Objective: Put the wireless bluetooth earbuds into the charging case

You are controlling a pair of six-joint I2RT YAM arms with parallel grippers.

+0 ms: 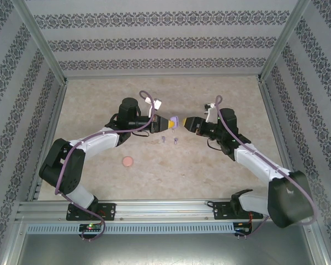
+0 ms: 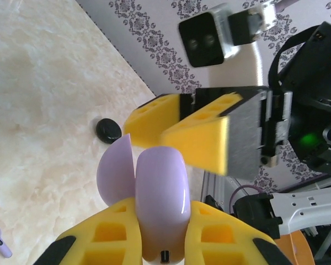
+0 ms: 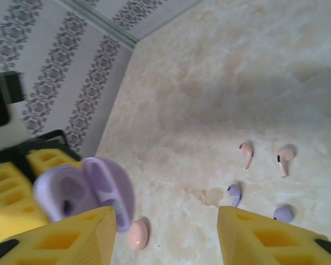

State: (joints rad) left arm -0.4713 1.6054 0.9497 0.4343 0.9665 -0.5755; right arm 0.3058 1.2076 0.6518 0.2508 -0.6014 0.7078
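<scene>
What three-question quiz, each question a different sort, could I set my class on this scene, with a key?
1. Multiple choice: what holds the purple charging case? A) the left gripper; B) a human hand; C) nothing, it lies loose.
2. True or false: the right gripper has its jaws open, with nothing between them.
3. Short answer: how many pink earbuds lie on the table in the right wrist view?

Key: 1 A. 2 True. 3 Two.
</scene>
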